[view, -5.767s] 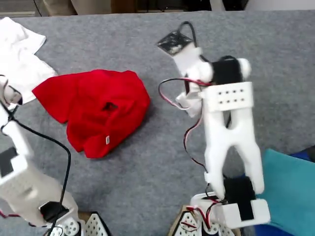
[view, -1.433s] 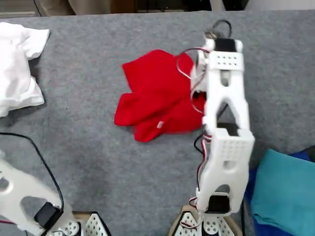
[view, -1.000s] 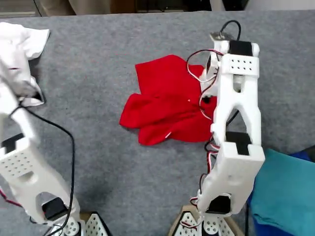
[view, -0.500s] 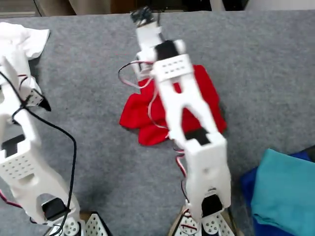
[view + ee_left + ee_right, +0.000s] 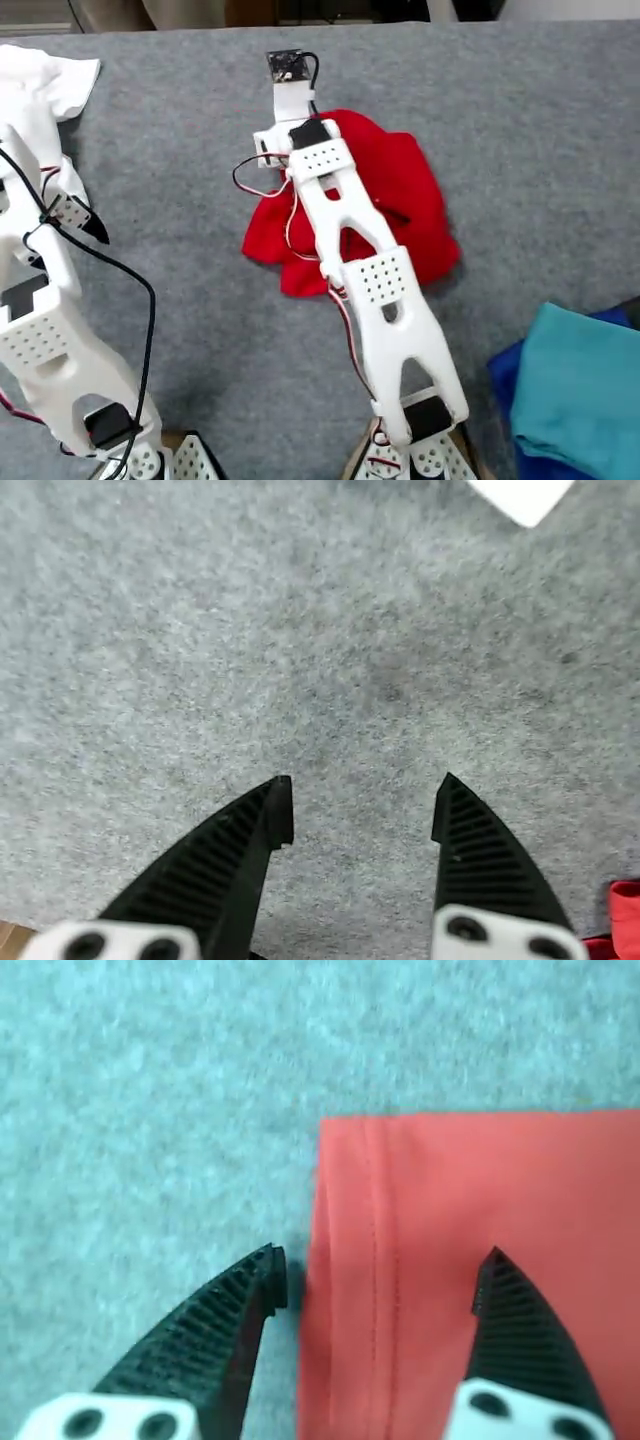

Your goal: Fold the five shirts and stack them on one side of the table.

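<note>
A crumpled red shirt [image 5: 405,205] lies mid-table. My right arm [image 5: 345,225] stretches across it to its far left edge. In the right wrist view my right gripper [image 5: 380,1265] is open just above a hemmed edge of the red shirt [image 5: 470,1220], one finger over the grey table, the other over the cloth. White shirts [image 5: 35,95] are piled at the far left corner. My left arm [image 5: 45,330] stands beside them. My left gripper [image 5: 362,798] is open over bare grey cloth, holding nothing. Folded teal and blue shirts [image 5: 575,385] lie at the near right.
The grey table cover [image 5: 200,330] is bare between the two arms and along the far right side. A white corner [image 5: 520,495] and a red scrap [image 5: 625,895] show at the margins of the left wrist view. Cables trail from both arms.
The right arm swung left across the red shirt, which had been dragged toward the centre, and now sits at the shirt's left edge. The left arm shifted beside the white pile.
</note>
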`<state>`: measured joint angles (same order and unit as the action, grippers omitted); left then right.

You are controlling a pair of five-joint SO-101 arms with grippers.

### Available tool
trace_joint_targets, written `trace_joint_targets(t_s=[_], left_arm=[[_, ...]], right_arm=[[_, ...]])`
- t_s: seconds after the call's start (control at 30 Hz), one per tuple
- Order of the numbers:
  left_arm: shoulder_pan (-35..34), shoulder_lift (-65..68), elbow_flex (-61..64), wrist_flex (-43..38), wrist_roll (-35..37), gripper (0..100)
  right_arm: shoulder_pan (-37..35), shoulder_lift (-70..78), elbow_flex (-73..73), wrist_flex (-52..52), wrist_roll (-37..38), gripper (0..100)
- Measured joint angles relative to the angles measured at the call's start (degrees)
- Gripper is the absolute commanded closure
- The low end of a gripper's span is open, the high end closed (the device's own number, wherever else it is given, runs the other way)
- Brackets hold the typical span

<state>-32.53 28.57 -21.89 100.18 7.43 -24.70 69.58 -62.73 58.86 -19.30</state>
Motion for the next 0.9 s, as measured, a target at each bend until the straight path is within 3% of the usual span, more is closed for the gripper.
trace_joint_targets(t_s=[0.13, 0.33, 0.9], left_arm=[[0.00, 0.00, 0.00, 0.00, 0.00, 80], [0.00, 0.00, 0.00, 0.00, 0.00, 80], [0.88, 0.00, 0.26, 0.00, 0.09, 80]], right_arm=[[0.09, 4.66, -8.00, 1.93, -0.09, 73.9], [0.26, 7.74, -15.82, 8.53, 0.00, 99.7], [7.03, 5.19, -29.01, 18.99, 0.00, 99.2]])
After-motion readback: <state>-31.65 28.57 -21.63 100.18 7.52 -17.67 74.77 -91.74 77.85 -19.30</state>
